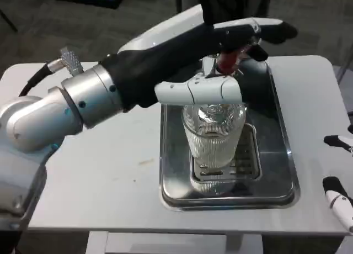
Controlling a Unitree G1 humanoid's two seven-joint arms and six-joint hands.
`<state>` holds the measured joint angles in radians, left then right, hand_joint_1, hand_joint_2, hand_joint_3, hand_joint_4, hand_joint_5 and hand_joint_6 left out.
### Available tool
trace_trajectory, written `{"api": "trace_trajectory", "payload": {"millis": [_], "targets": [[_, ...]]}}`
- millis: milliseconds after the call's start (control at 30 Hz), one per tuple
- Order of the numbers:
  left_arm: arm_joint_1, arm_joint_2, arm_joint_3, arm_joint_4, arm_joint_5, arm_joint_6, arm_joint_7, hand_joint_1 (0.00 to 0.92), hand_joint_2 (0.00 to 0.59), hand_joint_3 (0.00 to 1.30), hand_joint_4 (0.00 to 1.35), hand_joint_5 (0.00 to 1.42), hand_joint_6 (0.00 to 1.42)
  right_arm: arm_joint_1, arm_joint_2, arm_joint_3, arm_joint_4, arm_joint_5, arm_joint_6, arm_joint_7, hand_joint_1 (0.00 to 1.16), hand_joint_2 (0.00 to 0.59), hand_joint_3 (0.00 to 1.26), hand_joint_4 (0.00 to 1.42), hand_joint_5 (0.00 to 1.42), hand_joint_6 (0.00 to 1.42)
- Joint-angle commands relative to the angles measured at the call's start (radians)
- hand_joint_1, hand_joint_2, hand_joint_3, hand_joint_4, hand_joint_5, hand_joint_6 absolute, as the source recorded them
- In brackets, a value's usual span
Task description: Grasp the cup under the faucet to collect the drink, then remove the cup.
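Observation:
A clear ribbed glass cup (214, 137) stands upright on the slotted grate of a steel drip tray (174, 154), right under the faucet (212, 70). My left hand (220, 55) reaches across from the left to the faucet's red handle (228, 59). Its dark-tipped fingers lie over the handle and its white thumb stretches below it, just above the cup's rim, so the handle sits between them, not clamped. The spout is mostly hidden by the hand. My right hand (337, 171) shows as spread fingertips at the right edge, well apart from the cup and holding nothing.
The drip tray sits mid-table, with bare white tabletop (110, 171) to its left and a narrower strip to its right. My left forearm (83, 102) crosses above the table's left half. The table's front edge runs close below the tray.

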<state>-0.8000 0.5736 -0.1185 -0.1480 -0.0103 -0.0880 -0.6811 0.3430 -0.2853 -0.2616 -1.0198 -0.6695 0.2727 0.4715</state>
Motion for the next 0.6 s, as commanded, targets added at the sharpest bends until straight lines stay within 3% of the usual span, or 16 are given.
{"api": "trace_trajectory", "payload": {"millis": [33, 367, 467, 600], "targets": [[0.040, 0.030, -0.037, 0.024, 0.063, -0.025, -0.033, 0.000, 0.042, 0.16, 0.11, 0.21, 0.13, 0.002, -0.005, 0.000, -0.008, 0.012, 0.012, 0.007, 0.33, 0.516, 0.16, 0.00, 0.00, 0.03], [0.038, 0.033, -0.038, 0.045, 0.093, -0.066, -0.031, 0.000, 0.042, 0.14, 0.10, 0.19, 0.11, -0.012, 0.004, 0.009, -0.001, 0.032, 0.036, 0.001, 0.33, 0.516, 0.15, 0.02, 0.01, 0.08], [0.038, 0.034, -0.035, 0.053, 0.090, -0.071, -0.032, 0.000, 0.042, 0.14, 0.10, 0.19, 0.11, -0.027, 0.023, -0.008, 0.015, 0.115, 0.042, -0.013, 0.33, 0.499, 0.12, 0.03, 0.04, 0.13], [0.040, 0.036, -0.031, 0.061, 0.087, -0.078, -0.033, 0.000, 0.042, 0.14, 0.09, 0.19, 0.11, -0.042, 0.036, -0.031, 0.034, 0.216, 0.039, -0.033, 0.36, 0.422, 0.08, 0.05, 0.10, 0.21]]}}
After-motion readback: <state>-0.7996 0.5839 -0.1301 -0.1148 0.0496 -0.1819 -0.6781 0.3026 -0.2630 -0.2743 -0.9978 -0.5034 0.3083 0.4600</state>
